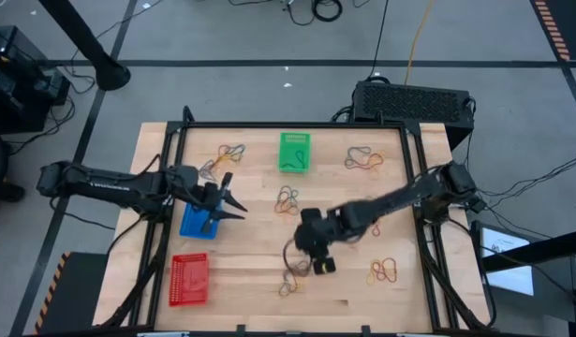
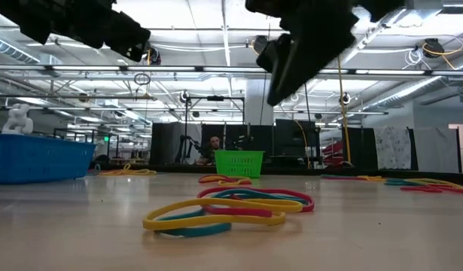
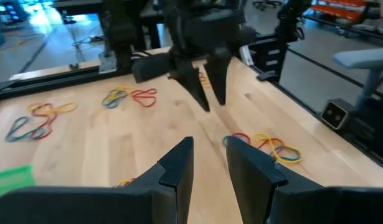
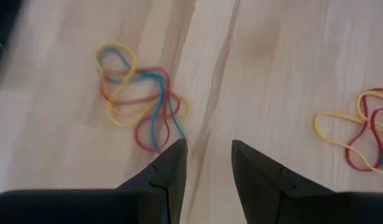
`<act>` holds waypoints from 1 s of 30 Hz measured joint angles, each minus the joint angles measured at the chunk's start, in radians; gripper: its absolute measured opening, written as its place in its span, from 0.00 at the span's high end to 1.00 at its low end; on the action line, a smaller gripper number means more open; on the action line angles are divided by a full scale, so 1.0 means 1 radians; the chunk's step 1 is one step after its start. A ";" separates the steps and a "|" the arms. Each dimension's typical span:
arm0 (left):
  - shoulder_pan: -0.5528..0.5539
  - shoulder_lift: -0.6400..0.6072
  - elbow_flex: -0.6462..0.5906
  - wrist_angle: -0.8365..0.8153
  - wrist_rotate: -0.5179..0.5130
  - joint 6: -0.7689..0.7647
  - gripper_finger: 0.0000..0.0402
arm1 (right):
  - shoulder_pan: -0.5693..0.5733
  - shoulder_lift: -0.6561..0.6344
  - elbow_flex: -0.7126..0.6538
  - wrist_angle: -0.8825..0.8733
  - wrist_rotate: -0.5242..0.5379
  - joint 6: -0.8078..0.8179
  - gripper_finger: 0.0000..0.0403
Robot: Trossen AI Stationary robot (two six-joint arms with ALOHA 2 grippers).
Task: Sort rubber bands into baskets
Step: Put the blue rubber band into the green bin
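My left gripper (image 1: pixel 235 198) (image 3: pixel 208 149) is open and empty above the far right corner of the blue basket (image 1: pixel 198 223) (image 2: pixel 35 158). My right gripper (image 1: pixel 317 264) (image 4: pixel 208 149) is open and empty, pointing down above the wood at mid-table; it also shows in the left wrist view (image 3: pixel 208 102). A tangle of red, yellow and blue rubber bands (image 1: pixel 292 277) (image 4: pixel 138 93) lies flat on the table beside it. The green basket (image 1: pixel 294 152) (image 2: pixel 239 162) stands at the far middle and the red basket (image 1: pixel 189 279) at the near left.
More rubber band heaps lie on the wood: at the far left (image 1: pixel 229 153), far right (image 1: pixel 362 159), middle (image 1: pixel 288 199) and near right (image 1: pixel 383 271) (image 4: pixel 359 134). A black box (image 1: pixel 414 101) stands beyond the table's far right corner. A black frame (image 1: pixel 297 125) borders the work area.
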 joint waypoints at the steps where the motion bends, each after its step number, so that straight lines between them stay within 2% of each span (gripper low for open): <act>1: -0.007 0.011 0.002 0.006 -0.009 0.001 0.74 | 0.017 0.020 0.000 0.020 0.037 -0.006 0.71; 3: -0.017 0.029 0.002 0.019 -0.025 0.001 0.74 | 0.041 0.057 0.000 0.056 0.113 -0.012 0.71; 6: -0.022 0.055 0.003 0.043 -0.034 0.002 0.74 | 0.058 0.105 0.000 0.071 0.144 -0.028 0.71; 14: -0.022 0.090 0.003 0.072 -0.036 0.001 0.74 | 0.063 0.194 -0.001 0.088 0.141 -0.004 0.71; 21: -0.022 0.112 0.003 0.080 -0.036 -0.007 0.74 | 0.063 0.203 -0.001 0.108 0.138 0.021 0.71; 30: -0.023 0.262 0.003 0.072 -0.036 -0.158 0.74 | 0.070 0.215 -0.001 0.100 0.084 0.060 0.71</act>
